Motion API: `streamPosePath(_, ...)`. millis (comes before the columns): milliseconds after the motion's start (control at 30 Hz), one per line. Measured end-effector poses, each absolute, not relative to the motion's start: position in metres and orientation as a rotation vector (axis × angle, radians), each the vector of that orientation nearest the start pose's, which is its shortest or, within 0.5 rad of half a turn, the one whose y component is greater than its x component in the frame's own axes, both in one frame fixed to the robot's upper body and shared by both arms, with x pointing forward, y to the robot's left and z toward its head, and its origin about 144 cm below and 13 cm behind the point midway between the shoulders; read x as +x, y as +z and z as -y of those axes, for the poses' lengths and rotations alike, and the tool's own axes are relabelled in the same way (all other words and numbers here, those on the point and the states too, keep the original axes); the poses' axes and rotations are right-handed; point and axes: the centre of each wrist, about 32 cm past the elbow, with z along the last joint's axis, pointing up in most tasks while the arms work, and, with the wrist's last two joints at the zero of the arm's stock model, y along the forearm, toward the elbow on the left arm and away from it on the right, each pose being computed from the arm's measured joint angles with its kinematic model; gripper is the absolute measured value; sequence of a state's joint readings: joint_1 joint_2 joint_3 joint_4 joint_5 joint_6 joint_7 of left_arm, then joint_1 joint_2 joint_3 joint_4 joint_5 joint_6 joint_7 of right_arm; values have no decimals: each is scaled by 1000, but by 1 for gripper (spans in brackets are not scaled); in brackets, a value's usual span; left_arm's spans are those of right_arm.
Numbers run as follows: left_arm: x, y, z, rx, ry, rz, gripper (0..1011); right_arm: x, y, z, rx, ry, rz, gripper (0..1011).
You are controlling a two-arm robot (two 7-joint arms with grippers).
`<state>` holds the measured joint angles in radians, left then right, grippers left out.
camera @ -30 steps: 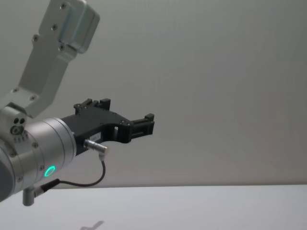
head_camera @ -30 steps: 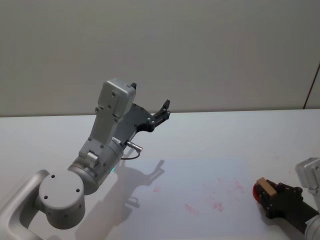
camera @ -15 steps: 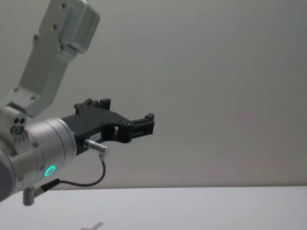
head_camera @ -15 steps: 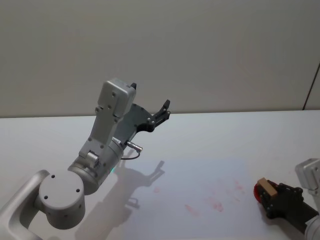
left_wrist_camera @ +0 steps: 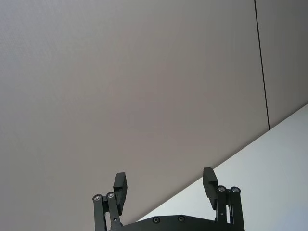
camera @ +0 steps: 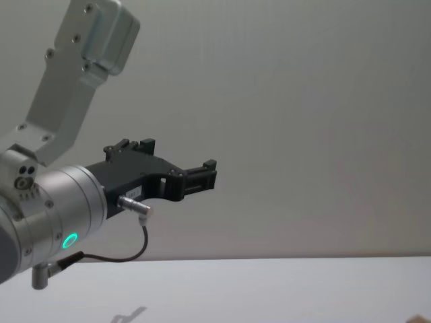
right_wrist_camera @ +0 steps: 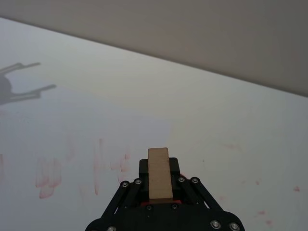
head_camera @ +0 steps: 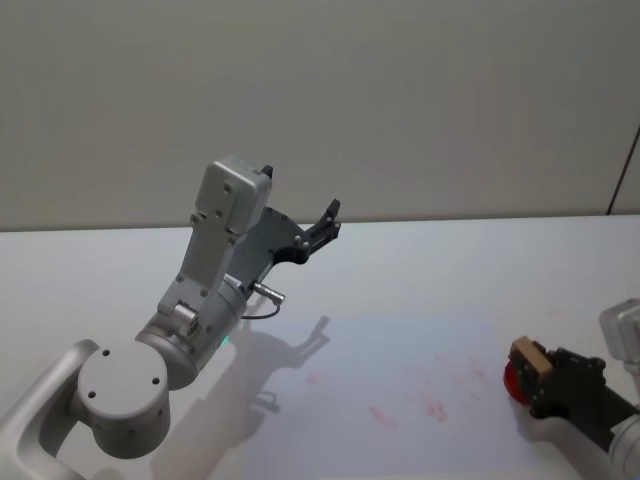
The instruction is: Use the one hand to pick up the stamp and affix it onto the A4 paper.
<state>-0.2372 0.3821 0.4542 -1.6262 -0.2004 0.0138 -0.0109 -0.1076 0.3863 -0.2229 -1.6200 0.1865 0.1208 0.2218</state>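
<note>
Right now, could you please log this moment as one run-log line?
right claw: shut on stamp, near right edge of A4 paper | left claw: open, raised, idle | red marks on paper

**A robotics laboratory test bench.**
A plain white table (head_camera: 450, 260) forms the working surface. Directly behind the table rises a flat, unadorned beige wall (head_camera: 400, 100), broken by one thin dark vertical seam (head_camera: 622, 180) behind the table's right end. On the table, toward its near edge, lies a sheet of A4 paper (head_camera: 400, 340) carrying faint red marks (head_camera: 430, 405). Above the table's left part stands the robot's grey metal left arm (head_camera: 215, 270), with a lit green indicator ring (camera: 69, 240) and an exposed cable (camera: 128, 252). This is bare experimental equipment in a plain, evenly lit room.
</note>
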Motion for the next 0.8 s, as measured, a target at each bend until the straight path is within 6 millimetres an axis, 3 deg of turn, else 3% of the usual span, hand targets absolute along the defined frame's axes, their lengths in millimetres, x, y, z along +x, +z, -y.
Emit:
streamPosePath(400, 492, 1204, -198, 61, 1124, 268, 1001, 421, 1146, 255, -190, -1068, -2, 220)
streamPosePath(800, 492, 1204, -198, 61, 1124, 268, 1001, 417, 1155, 231, -144, -995, 15, 221)
